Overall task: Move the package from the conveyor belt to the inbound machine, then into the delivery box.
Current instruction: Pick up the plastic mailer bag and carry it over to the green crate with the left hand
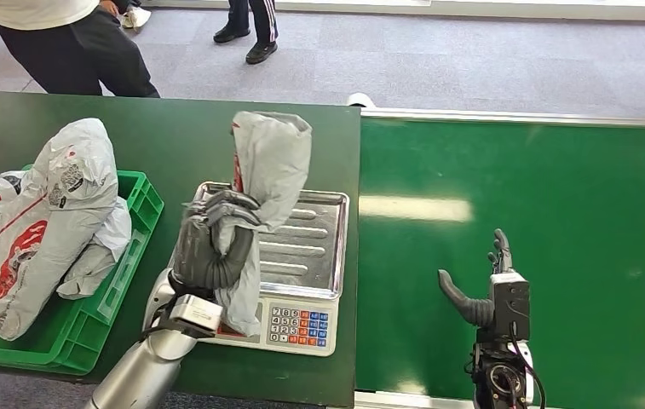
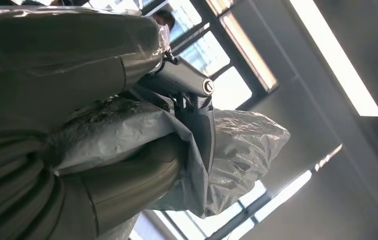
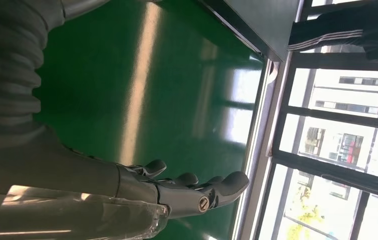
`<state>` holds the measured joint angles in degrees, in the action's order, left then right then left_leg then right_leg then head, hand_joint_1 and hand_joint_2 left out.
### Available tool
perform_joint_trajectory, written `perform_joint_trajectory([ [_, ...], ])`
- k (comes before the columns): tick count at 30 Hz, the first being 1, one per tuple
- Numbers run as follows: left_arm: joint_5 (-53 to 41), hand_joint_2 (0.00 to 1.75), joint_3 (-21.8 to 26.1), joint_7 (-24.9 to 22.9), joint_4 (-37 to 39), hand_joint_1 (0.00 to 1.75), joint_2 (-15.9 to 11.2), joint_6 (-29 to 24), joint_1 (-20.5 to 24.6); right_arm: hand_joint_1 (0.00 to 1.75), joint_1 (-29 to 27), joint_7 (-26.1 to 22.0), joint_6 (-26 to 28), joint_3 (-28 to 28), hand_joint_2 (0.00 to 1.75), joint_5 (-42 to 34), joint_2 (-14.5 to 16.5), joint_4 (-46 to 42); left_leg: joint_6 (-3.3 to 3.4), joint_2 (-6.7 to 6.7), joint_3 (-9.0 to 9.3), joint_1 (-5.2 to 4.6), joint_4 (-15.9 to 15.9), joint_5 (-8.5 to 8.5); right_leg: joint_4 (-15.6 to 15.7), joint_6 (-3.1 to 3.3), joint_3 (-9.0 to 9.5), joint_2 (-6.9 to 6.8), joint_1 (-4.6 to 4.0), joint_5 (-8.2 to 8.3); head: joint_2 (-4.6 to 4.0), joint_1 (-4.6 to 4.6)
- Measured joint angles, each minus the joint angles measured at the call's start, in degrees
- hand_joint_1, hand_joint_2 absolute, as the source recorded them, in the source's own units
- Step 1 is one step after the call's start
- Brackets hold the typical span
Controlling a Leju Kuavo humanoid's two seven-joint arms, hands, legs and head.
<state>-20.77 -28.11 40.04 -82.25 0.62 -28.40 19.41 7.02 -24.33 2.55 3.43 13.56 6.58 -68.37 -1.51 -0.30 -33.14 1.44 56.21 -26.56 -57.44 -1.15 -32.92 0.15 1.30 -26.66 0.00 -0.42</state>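
Package (image 1: 269, 162), a crumpled grey plastic mailer bag, stands upright in my left hand (image 1: 210, 247), whose dark fingers wrap tightly around its lower half. I see it held over the steel weighing pan of the inbound machine (image 1: 312, 247), a flat scale with a keypad of white, red and blue buttons at its near edge. I cannot tell whether the bag's bottom touches the pan. From the left wrist camera, the package (image 2: 241, 145) bulges out past my thumb and fingers.

Left of the scale, on the same dark green tabletop (image 1: 165, 128), sits the delivery box (image 1: 135, 247), a green plastic crate. It holds several grey and white mailer bags (image 1: 46, 221) with red and black printing, piled higher than its rim.

My right hand (image 1: 487, 285) hovers over the bare green conveyor belt (image 1: 557, 213), fingers straight and apart, thumb out to the side, holding nothing. The right wrist camera shows those fingers (image 3: 216, 185) loosely extended above the belt.

Beyond the tabletop, two people (image 1: 80, 43) stand on grey carpet.
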Motion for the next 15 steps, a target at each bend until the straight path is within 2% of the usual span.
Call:
perform_joint_trajectory([
  [5,3.0,1.75,0.5,0.0,-6.8,1.75,-1.5,-10.0,-0.7,0.0,0.8,-0.7,0.6,-0.1,1.75,-0.6,0.0,1.1,0.0,0.01,-0.01,0.0,0.0,0.0,0.0,0.0,-0.01,0.0,0.0,0.0,0.0,0.0],
  [11,2.3,1.75,5.1,0.0,-14.8,1.75,-1.5,-11.4,-2.9,0.0,1.5,-1.2,1.2,-0.6,1.75,-1.2,0.0,2.7,0.0,0.01,-0.05,0.0,0.0,0.0,0.0,0.0,-0.05,0.0,0.0,-0.01,0.0,0.0],
  [15,0.8,1.75,10.9,0.0,-19.9,1.75,0.0,-11.4,-5.2,0.0,1.5,-1.6,1.6,-1.1,1.75,-1.6,0.0,3.4,0.0,0.04,-0.06,0.0,0.0,0.0,0.0,0.0,-0.08,0.01,0.0,-0.01,0.0,-0.01],
])
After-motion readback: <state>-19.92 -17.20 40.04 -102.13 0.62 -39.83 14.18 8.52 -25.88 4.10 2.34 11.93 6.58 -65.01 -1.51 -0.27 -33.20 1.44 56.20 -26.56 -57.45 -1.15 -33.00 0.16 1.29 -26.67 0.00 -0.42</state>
